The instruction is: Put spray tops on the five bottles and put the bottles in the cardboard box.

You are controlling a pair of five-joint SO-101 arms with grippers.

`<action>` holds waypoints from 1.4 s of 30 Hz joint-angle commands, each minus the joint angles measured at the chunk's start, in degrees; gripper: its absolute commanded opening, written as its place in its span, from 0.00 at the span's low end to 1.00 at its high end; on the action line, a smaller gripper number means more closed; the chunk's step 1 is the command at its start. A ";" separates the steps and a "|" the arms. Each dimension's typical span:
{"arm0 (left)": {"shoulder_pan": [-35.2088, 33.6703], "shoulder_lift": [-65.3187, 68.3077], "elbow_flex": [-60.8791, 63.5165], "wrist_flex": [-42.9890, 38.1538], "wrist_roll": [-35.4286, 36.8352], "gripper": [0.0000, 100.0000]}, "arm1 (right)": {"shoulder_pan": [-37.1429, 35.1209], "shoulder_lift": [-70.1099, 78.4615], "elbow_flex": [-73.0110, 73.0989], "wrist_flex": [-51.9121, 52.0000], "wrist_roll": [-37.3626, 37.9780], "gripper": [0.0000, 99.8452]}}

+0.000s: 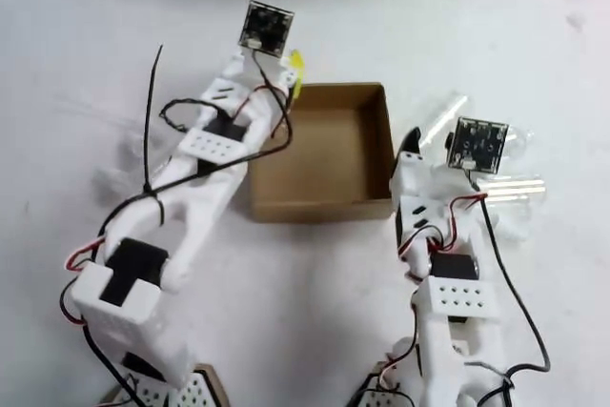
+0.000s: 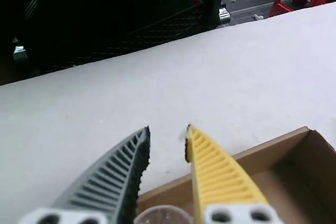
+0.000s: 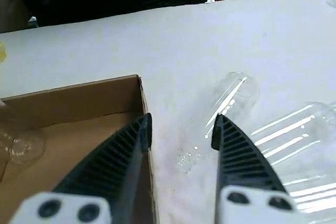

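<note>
Hovering over the box's far left corner: left gripper (image 2: 167, 132), grey and yellow fingers parted, tips reaching past the far wall over the table (image 1: 315, 312).

Left bottle (image 3: 21, 144): clear, seen inside the box near its left wall, between the roots of the left gripper's fingers. Whether it is pinched there or lies free cannot be told.

Box (image 1: 315, 207): cardboard, open-topped, set mid-table between the two arms.

Right gripper (image 3: 181, 124): black fingers spread, nothing between them. It is held over the box's right wall, one finger above the box floor, the other above the table.

Middle bottle (image 3: 223, 108): clear, on its side on the table just right of the box, beyond the right gripper's tips and roughly in line with their gap.

Right bottles (image 1: 519, 188): clear, on their sides, further right, beside the right arm.

Step judged in hand: placing of the left bottle in the box by the left gripper.

Handling notes, should the right gripper pick up the middle bottle:
- The gripper is best carried right, off the box wall, before it is lowered, so the cardboard is not caught.
- The body is best straddled across its width, mid-length.
- The fingers should be closed slowly, since a smooth round bottle is likely to roll or squirt out.
- A firm but light hold is advised, as thin plastic may buckle.
- The neck should be left free so that a spray top can be fitted.
</note>
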 commanded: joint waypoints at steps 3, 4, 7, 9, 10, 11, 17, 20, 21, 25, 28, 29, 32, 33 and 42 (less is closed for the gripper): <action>-1.27 -1.19 -0.88 3.69 -0.09 0.16 | -1.10 0.13 -0.26 -2.59 -0.44 0.17; -1.01 -1.27 -0.97 4.84 0.88 0.17 | -1.10 0.13 -0.26 -2.59 -0.44 0.17; -0.84 -1.19 -3.34 8.09 4.48 0.18 | -1.10 0.13 -0.26 -2.59 -0.44 0.17; -1.01 -1.19 -5.89 10.20 5.89 0.18 | -1.10 0.13 -0.26 -2.59 -0.44 0.17; -1.19 -1.19 -7.38 11.52 6.07 0.18 | -1.10 0.13 -0.26 -2.59 -0.44 0.17; -1.36 -1.27 -8.79 12.84 6.33 0.18 | -1.10 0.13 -0.26 -2.59 -0.44 0.17; 0.48 -1.27 -19.16 22.51 6.33 0.18 | -2.33 0.22 -0.18 -2.59 -0.35 0.17; 0.31 -1.27 -24.18 26.55 6.15 0.18 | -2.51 0.22 -0.18 -2.59 -0.35 0.17; -0.57 -1.27 -26.02 27.87 5.98 0.18 | -2.51 0.22 -0.18 -2.59 -0.35 0.17; -4.97 -1.27 -37.10 39.47 5.80 0.18 | -2.42 0.22 -0.18 -2.59 -0.35 0.17; -9.98 -1.27 -47.21 53.63 3.43 0.18 | -2.33 0.22 -0.18 -2.59 -0.35 0.17; -11.74 -1.19 -50.20 58.46 2.29 0.18 | -2.51 0.22 -0.18 -2.59 -0.35 0.17; -18.15 -0.84 -56.97 71.21 0.00 0.18 | -2.77 0.22 -0.18 -2.59 -0.35 0.17; -20.35 -0.75 -58.37 74.73 -0.70 0.18 | -2.86 0.22 -0.18 -2.59 -0.35 0.17; -39.25 -1.27 -58.99 102.07 -10.11 0.18 | -2.77 0.13 -0.18 -2.51 -0.35 0.17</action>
